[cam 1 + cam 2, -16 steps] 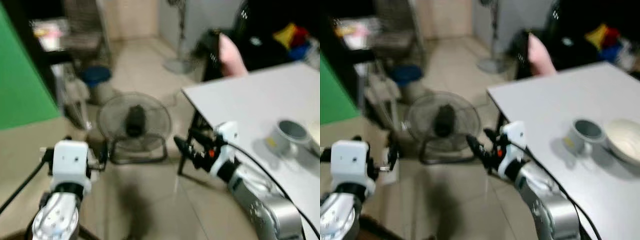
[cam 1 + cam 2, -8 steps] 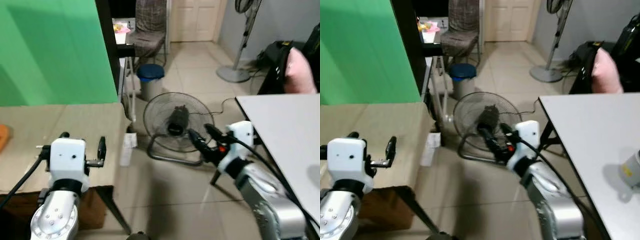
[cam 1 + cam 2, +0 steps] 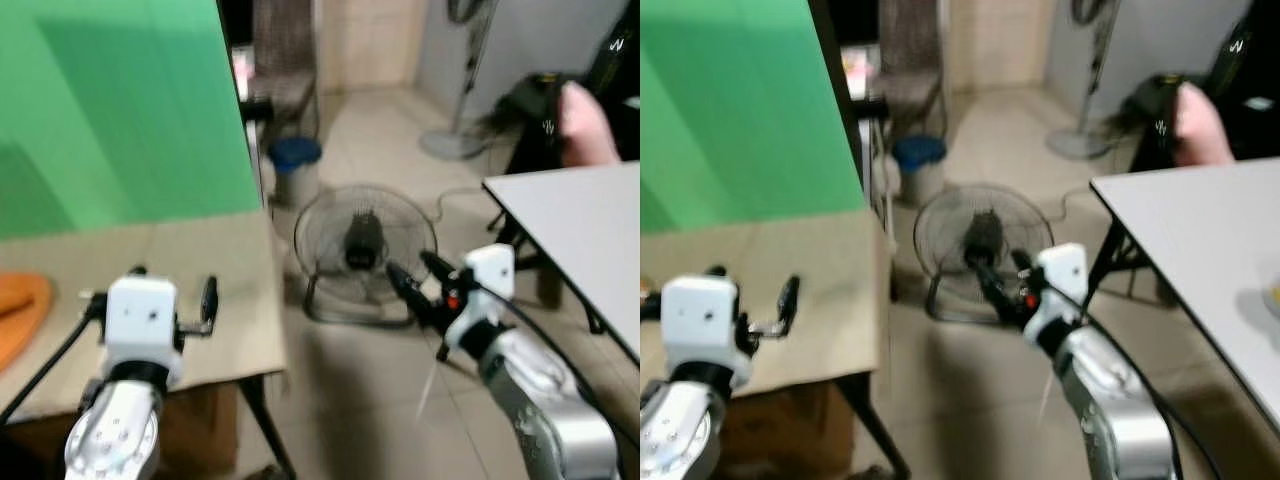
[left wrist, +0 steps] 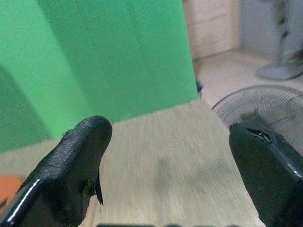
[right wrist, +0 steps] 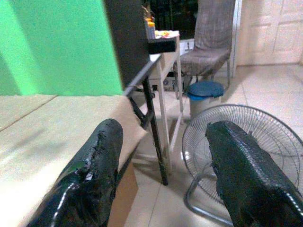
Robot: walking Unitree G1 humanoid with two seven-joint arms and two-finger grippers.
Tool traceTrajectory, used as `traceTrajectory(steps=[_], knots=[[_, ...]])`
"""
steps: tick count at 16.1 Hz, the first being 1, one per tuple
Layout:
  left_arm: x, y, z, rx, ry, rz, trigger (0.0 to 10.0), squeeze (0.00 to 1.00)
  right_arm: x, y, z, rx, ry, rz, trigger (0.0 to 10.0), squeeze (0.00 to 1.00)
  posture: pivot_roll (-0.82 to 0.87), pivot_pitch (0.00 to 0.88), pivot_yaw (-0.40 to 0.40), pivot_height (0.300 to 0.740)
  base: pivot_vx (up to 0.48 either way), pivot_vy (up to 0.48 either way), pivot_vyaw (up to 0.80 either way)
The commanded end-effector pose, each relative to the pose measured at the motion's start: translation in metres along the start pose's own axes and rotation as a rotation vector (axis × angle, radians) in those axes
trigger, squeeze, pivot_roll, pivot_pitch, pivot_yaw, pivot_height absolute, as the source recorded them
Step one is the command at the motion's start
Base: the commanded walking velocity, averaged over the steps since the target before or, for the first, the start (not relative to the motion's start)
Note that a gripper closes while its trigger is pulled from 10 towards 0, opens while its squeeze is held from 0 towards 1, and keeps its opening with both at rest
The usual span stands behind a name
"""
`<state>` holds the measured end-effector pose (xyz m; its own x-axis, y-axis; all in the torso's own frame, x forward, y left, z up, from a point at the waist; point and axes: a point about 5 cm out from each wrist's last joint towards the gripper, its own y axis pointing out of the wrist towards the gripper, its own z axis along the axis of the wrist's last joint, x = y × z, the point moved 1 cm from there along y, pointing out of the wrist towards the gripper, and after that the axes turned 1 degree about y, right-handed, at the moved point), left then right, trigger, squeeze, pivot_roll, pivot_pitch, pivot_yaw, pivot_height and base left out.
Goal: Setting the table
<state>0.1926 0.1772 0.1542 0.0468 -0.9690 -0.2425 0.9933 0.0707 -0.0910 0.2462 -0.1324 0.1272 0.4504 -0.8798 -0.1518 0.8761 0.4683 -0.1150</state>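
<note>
Both silver arms are reaching forward at about the same height. The left claw (image 3: 170, 300) is sitting ahead of its white wrist block, its two black fingers (image 4: 71, 170) spread wide apart and holding nothing. The right claw (image 3: 415, 280) is angling inward toward the robot's left, its fingers (image 5: 246, 175) likewise parted and gripping nothing.

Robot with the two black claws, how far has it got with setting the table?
Some of it looks done: the white table holds a grey mug and a white bowl. Nothing is in hand: the left gripper is open over the beige table, and the right gripper is open above the floor near the fan. Left: fetching items, perhaps the orange thing.
</note>
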Motion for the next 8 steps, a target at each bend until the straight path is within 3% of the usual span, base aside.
traceTrajectory(steps=[1, 8], knots=[[-0.0030, 0.0009, 0.0020, 0.009, 0.012, 0.011, 10.0, 0.00, -0.0040, 0.0042, 0.0029, 0.008, -0.002, 0.027, 10.0, 0.00, -0.01, 0.000, 0.025, 0.740, 0.000, 0.375, 0.00], [-0.0053, 0.0029, 0.0031, 0.014, 0.015, 0.022, 10.0, 0.00, -0.0023, 0.0078, 0.0040, 0.009, 0.091, 0.006, 10.0, 0.00, 0.00, 0.000, 0.008, 0.740, 0.000, 0.372, 0.00]])
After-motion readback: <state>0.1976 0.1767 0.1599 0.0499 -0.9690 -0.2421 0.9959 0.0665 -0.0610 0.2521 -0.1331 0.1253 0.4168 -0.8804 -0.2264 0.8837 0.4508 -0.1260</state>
